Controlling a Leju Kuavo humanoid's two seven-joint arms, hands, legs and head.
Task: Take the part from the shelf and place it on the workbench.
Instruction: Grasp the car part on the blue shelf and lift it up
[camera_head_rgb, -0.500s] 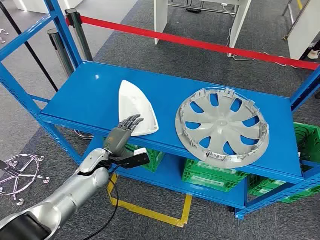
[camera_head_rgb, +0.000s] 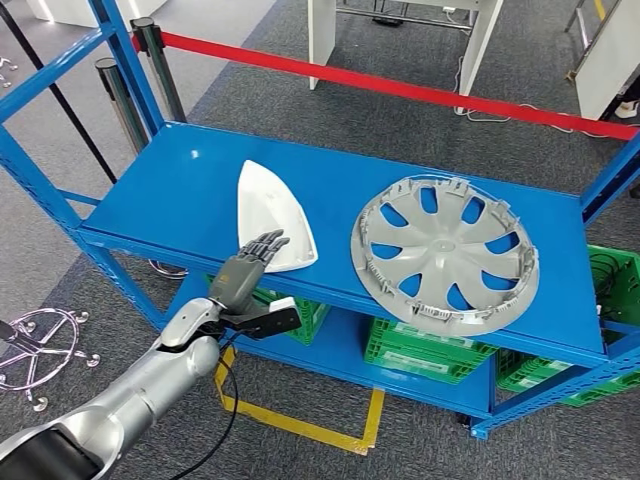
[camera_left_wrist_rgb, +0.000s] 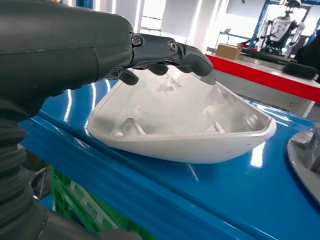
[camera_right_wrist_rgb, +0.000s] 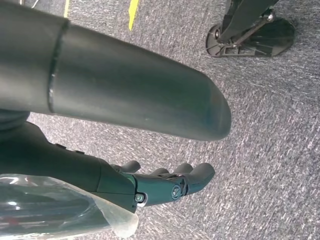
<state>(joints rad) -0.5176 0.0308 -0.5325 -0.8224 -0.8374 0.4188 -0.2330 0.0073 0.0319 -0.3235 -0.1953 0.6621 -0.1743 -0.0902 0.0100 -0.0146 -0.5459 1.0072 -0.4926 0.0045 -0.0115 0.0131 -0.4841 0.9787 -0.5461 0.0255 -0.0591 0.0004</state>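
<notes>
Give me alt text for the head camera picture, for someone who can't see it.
The robot's left hand reaches over the near edge of a white triangular part lying on a blue shelf, fingers spread and not gripping it. A grey wheel cover lies flat to the right of the part, green crates sit on the level below, and a red barrier tape runs behind.

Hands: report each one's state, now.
Left hand: open, fingers spread above the white part, holding nothing.
Right hand: open, holding nothing.
</notes>
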